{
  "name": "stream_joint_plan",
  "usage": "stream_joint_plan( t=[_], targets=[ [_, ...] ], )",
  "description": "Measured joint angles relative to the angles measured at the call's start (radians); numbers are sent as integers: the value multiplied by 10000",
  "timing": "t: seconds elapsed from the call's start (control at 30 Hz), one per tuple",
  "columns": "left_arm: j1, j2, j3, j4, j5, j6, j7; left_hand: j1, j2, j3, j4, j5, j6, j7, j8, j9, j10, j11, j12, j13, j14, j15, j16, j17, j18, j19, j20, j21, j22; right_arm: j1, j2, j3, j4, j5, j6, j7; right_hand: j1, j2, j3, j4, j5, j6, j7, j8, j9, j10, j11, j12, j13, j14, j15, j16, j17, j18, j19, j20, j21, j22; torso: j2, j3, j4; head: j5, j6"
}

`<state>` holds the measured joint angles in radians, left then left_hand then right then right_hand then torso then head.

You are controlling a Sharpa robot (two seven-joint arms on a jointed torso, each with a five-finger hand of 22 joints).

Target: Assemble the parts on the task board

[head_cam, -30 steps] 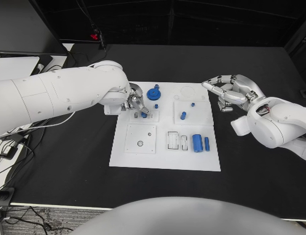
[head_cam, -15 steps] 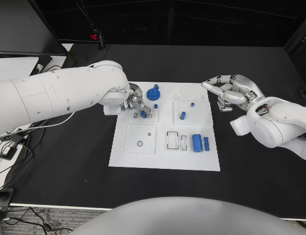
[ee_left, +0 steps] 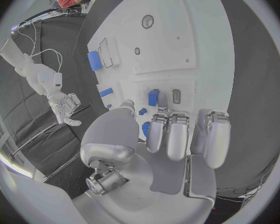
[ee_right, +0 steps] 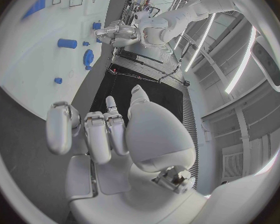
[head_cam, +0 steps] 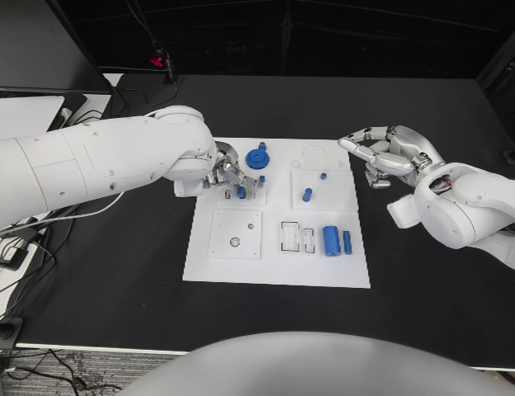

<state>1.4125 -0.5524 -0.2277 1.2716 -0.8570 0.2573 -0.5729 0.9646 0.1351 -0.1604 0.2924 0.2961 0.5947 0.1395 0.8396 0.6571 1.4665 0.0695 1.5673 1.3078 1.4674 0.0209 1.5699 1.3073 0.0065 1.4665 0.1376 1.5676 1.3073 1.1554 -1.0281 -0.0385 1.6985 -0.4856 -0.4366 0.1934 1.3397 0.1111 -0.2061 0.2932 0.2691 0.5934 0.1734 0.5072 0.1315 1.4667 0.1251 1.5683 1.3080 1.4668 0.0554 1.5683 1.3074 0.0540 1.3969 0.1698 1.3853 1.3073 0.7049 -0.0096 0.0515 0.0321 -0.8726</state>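
A: left hand [head_cam: 227,175] state?
B: fingers curled down over the far-left corner of the task board [head_cam: 270,268], tips right at a small blue part [head_cam: 241,192] beside the slot there. Can't tell if it's pinched or just touched. Over the last second the hand crept slightly to the right, barely any shift
A: so what step?
B: looks like seating or nudging that piece into its slot, not done yet
A: right hand [head_cam: 385,157]?
B: hovering off the board's right edge over the black table [head_cam: 115,272], fingers loosely apart, holding nothing, unchanged
A: other parts?
B: blue gear [head_cam: 257,157] near the left hand, short blue peg [head_cam: 308,195] mid-board, two blue cylinders [head_cam: 338,242] lying side by side nearer the robot, all untouched, so most assembly remains
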Motion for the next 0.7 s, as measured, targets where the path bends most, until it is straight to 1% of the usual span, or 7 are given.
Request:
stream_joint_plan(
  t=[0.07, 0.13, 0.3, 0.37, 0.7],
  targets=[
    [-8, -10, -5, 12, 1, -55, 8, 0, 0, -52, -2, -9, -1, 0, 149, 117, 0, 0, 0, 0, 0, 0, 0, 0, 0, 0, 0, 0, 0, 0, 1, 0, -4, 0, 4, -7, 0, 0, 0, 0, 0, 0, 0, 37, -1, 0, 0, 0, 0, 0, 0, 0, 0, 1, 0, 0, 0, 0, 0, 0, 0, -12, 0],
    [-15, -19, -13, 15, 2, -94, 17, 56, 56, -88, -15, -9, -90, -86, 379, 322, 0, 0, 0, -1, 0, 0, 0, 0, 0, 0, 0, 0, 0, 0, 2, 0, -7, 0, 9, -13, 0, 0, -28, -28, 0, 0, 0, 37, -1, 0, 0, 0, 0, 0, 0, 0, 0, 0, 0, 0, 0, 0, 0, 0, 0, -19, 0],
    [-26, -28, -18, 31, 5, -169, 56, 129, 129, -139, -17, -9, -216, -105, 560, 503, 0, 0, 0, -1, 0, 0, 0, 0, 0, 0, 0, 0, 0, 0, 3, 0, -15, 0, 18, -30, 0, 0, -28, -28, 0, 0, 0, 37, -1, 0, 0, 0, 0, 0, 0, 0, 0, 1, 0, 0, 0, 0, 0, 0, 0, -25, 0],
    [-30, -33, -21, 31, 5, -186, 65, 172, 172, -163, 8, -9, -250, -138, 687, 618, 0, 0, 0, -1, 0, 0, 0, 0, 0, 0, 0, 0, -1, 0, 3, 0, -19, 0, 21, -38, 0, 0, -28, -28, 0, 0, 0, 37, -1, 0, 0, 0, 0, 0, 0, 0, 0, 0, 0, 0, 0, 0, 1, 0, 0, -25, 0],
    [-32, -49, -20, 37, 7, -171, 80, 172, 171, -163, 8, -8, -285, -174, 728, 670, -1, 0, 0, -3, 0, -1, 0, 0, 0, -1, -1, 0, 7, -1, 6, 0, -21, 0, 35, -72, 0, 0, -28, -27, 0, 0, 0, 37, -2, 0, 0, 0, 0, 0, 0, 0, -1, 1, 0, 0, 0, 0, 2, 3, 0, 12, 0]
  ],
)
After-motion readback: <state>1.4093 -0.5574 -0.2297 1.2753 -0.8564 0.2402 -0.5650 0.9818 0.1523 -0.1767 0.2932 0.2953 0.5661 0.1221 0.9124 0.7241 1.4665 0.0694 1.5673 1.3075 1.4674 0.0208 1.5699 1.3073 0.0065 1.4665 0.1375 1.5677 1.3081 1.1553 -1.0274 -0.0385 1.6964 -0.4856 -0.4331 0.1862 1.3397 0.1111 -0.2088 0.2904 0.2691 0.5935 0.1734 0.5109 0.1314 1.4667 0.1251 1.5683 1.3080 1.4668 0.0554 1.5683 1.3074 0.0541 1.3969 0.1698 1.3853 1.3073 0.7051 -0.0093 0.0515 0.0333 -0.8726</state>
